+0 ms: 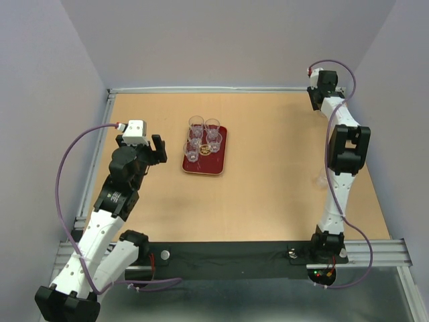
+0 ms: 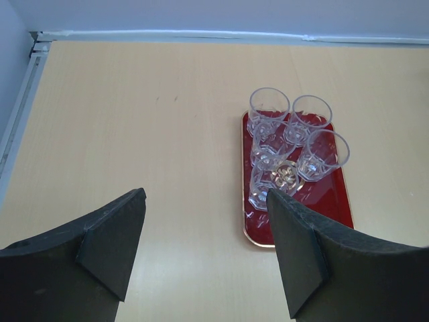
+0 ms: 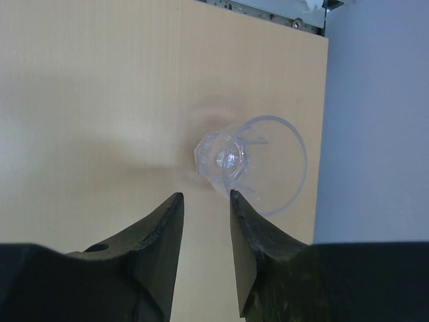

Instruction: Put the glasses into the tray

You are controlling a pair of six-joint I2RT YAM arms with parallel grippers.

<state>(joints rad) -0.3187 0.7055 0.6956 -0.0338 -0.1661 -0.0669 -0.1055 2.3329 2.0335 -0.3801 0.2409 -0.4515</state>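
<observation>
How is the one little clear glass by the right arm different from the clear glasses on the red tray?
The lone clear glass tumbler stands directly on the wooden table; the five clear tumblers stand on the dark red rectangular tray. The lone tumbler sits alone by the right pincer; the five crowd together. All are short, clear and empty.

Bright, even, diffuse light is falling from overhead, washing the pale wooden table [image 1: 268, 147] without hard shadows. In the overhead view the arms are casting only faint, soft shade. The clear glasses [image 2: 288, 134] are catching small white glints above the red tray [image 2: 335, 208]. In the right wrist view a lone glass [image 3: 251, 164] is throwing a pale, smeared shadow leftward, possibly slightly blurred. The left gripper's fingers [image 2: 110, 245] and the right gripper's fingers [image 3: 258, 255] are looming dark and soft-edged.
</observation>
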